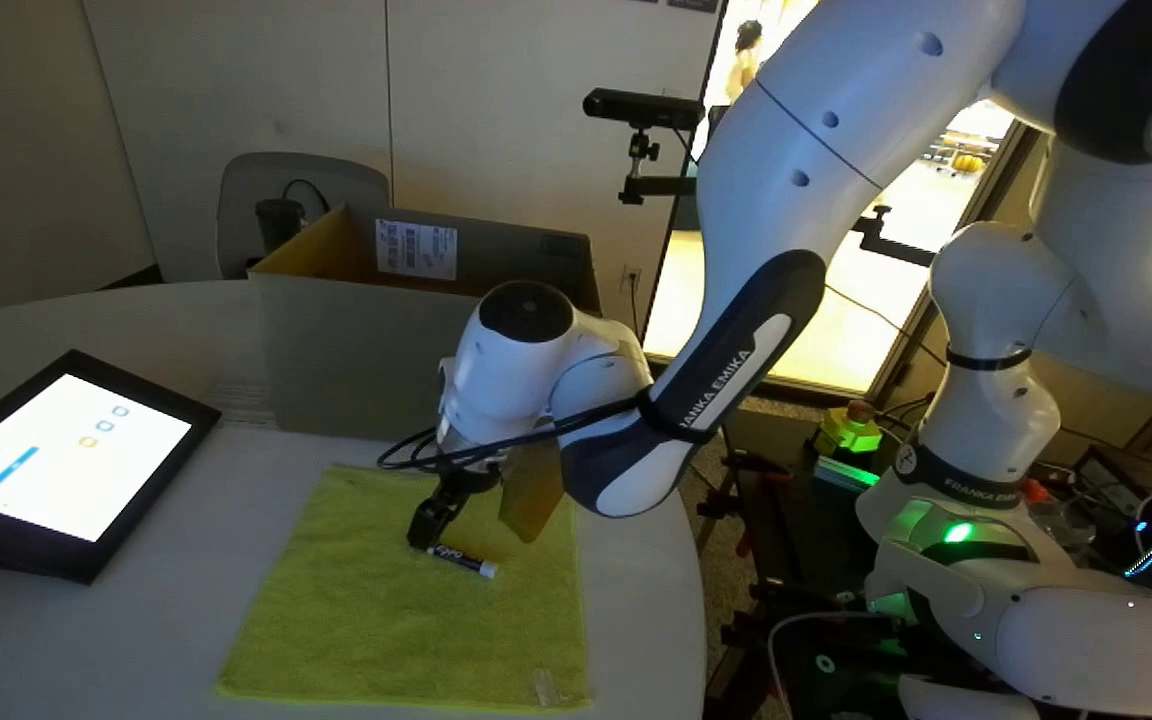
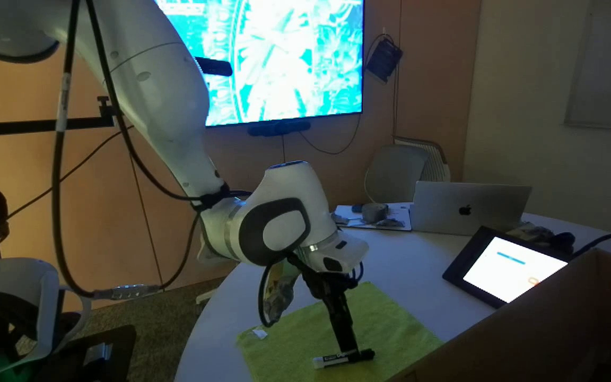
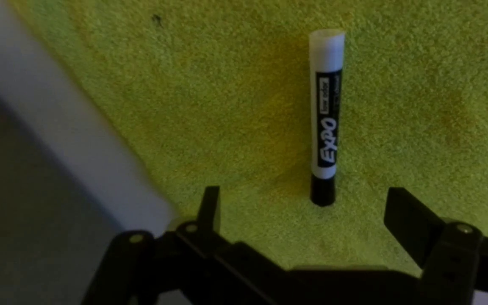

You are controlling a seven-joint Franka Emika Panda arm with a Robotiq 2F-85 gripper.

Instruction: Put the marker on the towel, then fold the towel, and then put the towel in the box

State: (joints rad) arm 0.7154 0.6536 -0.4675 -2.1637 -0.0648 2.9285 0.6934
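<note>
The marker, a white and black stick with an EXPO label, appears to lie on the towel in the wrist view [image 3: 326, 118]; the marker shows in both exterior views too [image 1: 464, 562] [image 2: 334, 360]. The yellow-green towel [image 1: 406, 630] is spread flat on the table; it also shows in an exterior view [image 2: 390, 323] and in the wrist view [image 3: 210, 106]. My gripper [image 3: 304, 197] is open, its fingers apart on either side of the marker's black cap end, not touching it. It is low over the towel [image 1: 424, 535]. The brown cardboard box [image 1: 351, 350] stands behind the towel, open at the top; its inside bottom is hidden.
A dark-framed tablet [image 1: 66, 470] stands on the white table beside the towel. A laptop [image 2: 470, 209] and a roll of tape [image 2: 374, 212] lie farther along the table. A small clear scrap [image 1: 544, 688] is at the towel's corner. The table edge [image 1: 704, 640] is close to the towel.
</note>
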